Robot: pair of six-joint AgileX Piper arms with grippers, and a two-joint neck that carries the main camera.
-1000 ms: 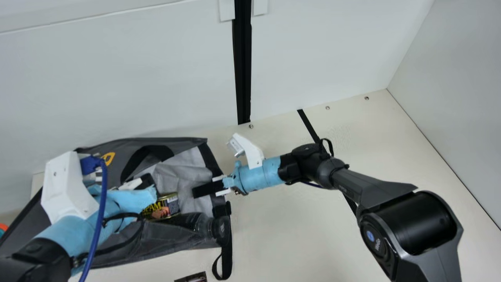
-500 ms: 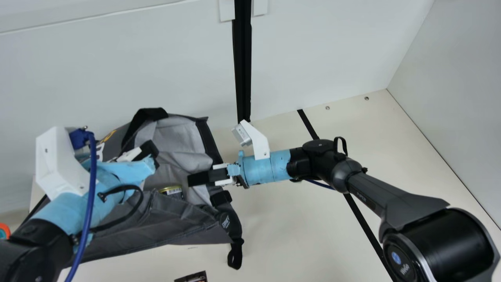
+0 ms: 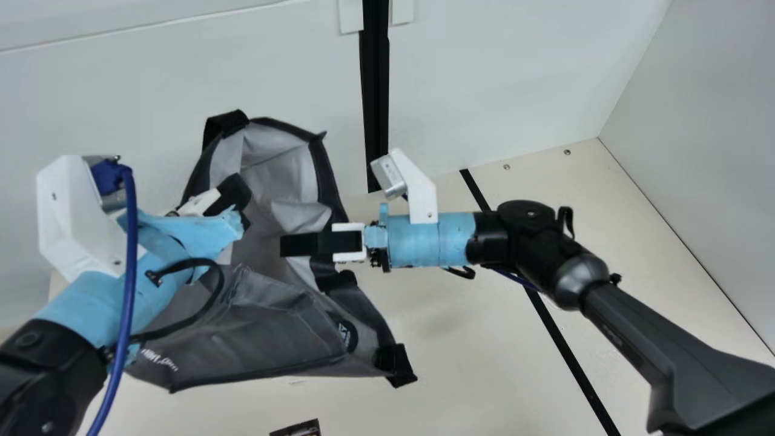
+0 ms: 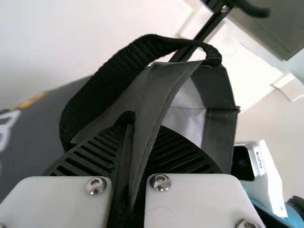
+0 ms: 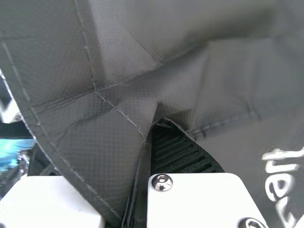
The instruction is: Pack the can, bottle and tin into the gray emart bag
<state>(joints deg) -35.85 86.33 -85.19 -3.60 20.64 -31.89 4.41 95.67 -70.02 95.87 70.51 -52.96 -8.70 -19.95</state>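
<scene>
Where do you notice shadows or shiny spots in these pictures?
Main view: soft light, a faint, soft-edged shadow on the table. Left wrist view: metal screws glint, and the wall is bright. Right wrist view: the fabric of the bag looks dim and shaded, though a screw shines there too.

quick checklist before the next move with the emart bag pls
1. Left gripper clamped on the gray emart bag: ok
2. Right gripper clamped on the bag: ok
3. Bag mouth open: ok
4. Can, bottle and tin all inside: cannot tell, the near panel hides the bottom
5. Bag's base fully on the cream table: cannot tell
6. Dark packet apart from the bag: ok
</scene>
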